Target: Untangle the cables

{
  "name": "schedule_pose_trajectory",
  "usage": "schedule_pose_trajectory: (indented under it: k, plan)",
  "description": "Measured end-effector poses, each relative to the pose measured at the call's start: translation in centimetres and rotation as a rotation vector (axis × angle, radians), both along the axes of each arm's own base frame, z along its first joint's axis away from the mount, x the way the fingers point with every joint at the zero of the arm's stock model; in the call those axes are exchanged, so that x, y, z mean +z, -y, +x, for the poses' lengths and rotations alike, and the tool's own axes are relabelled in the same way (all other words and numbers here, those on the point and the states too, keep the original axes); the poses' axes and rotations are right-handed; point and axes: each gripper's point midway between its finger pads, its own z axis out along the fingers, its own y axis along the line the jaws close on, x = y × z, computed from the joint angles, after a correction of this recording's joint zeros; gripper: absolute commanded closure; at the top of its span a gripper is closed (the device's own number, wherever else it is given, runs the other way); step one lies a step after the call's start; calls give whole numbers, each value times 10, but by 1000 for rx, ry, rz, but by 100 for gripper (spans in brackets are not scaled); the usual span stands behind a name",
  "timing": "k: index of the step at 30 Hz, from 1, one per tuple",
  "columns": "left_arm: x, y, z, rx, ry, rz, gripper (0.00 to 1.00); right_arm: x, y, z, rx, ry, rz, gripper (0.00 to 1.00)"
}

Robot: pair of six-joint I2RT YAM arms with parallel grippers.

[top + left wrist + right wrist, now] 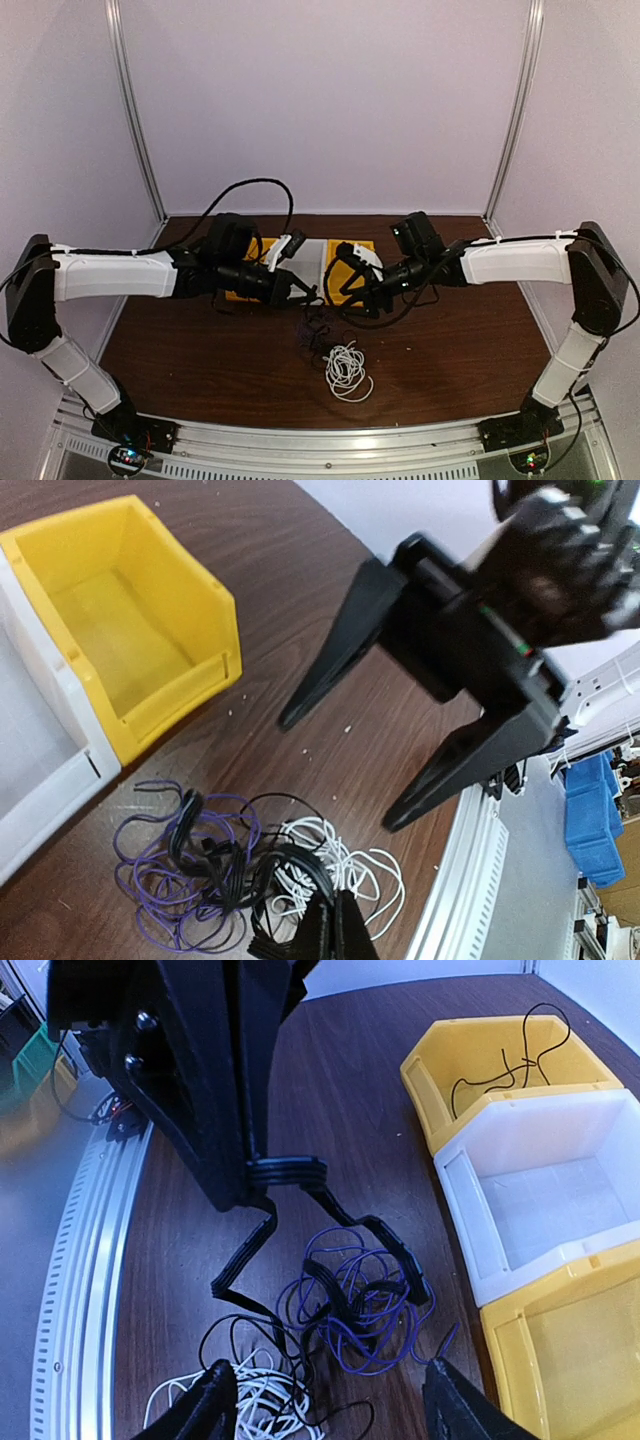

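Observation:
The cables lie in one tangle on the brown table [450, 340]: a purple cord [372, 1312], a white cord [255, 1400], a thin black cord [222, 1330] and a flat black ribbon cord [290, 1172]. In the top view the tangle [318, 332] lies between both grippers, with the white cord [347, 370] nearest the front. My left gripper [335, 905] is shut on the black ribbon cord [300, 865] and holds part of it off the table. My right gripper [325, 1380] is open and empty well above the table. Both show in the top view, left [305, 293] and right [352, 300].
A row of bins stands behind the tangle: a yellow bin [470, 1045] holding a thin black cord [500, 1075], a white bin [600, 1120] and another yellow bin [500, 1350]. A metal rail [330, 445] runs along the table's front edge.

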Motion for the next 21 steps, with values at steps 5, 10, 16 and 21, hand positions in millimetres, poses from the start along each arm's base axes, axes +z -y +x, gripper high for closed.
schedule_pose_trajectory:
  k: [5,10,16,21]
  plan:
    - [21,-2,1,15,33,-26,100,-8,-21,3,5,-72,59,34]
    - [21,-6,0,30,25,-10,100,-15,-37,1,5,-119,88,38]
    - [39,-8,2,43,46,-24,100,-29,-46,7,-17,-165,105,54]
    - [69,-11,2,57,92,-62,100,-39,-50,10,-30,-194,108,100]
